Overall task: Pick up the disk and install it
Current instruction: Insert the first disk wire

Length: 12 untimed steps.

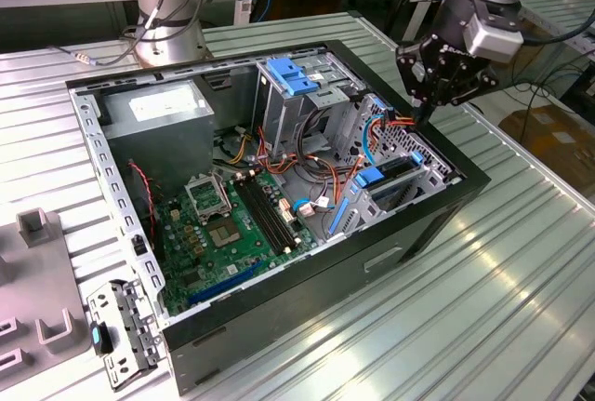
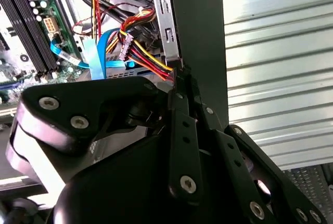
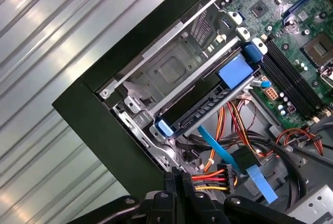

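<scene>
Exterior view: open computer case on the counter; hand hung over its drive-bay corner, holding a power cable.

Second wrist view: hand with fingers pressed together on the cable, at the case wall.

First wrist view: disk lay in the bay inside the case, blue rails showing; judged installed or nearly so.

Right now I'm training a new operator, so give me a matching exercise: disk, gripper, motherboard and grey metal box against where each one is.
Things:
1 disk
2 gripper
3 motherboard
4 grey metal box

Places:
A flat on the case floor
B over the case's rim
C in the drive cage
D far corner of the case, the exterior view's left

Pairs: 1-C, 2-B, 3-A, 4-D
</scene>
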### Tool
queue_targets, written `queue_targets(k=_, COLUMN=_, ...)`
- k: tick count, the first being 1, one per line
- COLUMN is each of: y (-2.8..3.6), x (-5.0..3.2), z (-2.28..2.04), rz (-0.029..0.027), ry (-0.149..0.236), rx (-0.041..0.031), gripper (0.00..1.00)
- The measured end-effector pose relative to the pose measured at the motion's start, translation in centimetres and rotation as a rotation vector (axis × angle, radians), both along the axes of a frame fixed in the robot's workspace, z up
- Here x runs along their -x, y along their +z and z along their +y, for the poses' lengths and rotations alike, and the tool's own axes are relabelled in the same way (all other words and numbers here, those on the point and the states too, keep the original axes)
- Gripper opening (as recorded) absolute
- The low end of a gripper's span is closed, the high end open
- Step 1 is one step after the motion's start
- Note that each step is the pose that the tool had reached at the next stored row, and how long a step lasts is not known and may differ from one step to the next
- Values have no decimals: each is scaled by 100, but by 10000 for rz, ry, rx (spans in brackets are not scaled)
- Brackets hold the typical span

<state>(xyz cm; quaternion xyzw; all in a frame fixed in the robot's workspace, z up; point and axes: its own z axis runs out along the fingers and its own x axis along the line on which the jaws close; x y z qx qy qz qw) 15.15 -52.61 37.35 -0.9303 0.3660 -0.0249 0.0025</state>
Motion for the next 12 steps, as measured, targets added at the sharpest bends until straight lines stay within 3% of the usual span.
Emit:
queue_targets(k=3, y=-1, x=0, z=0, rz=0, ry=-395, rx=0, gripper=16)
queue_targets(k=8, y=-3, x=97, z=-4, rz=-2, ry=-527, rx=0, gripper=16)
queue_targets(k=12, y=-8, x=97, z=-4, rz=-2, ry=-1255, rx=6, gripper=16)
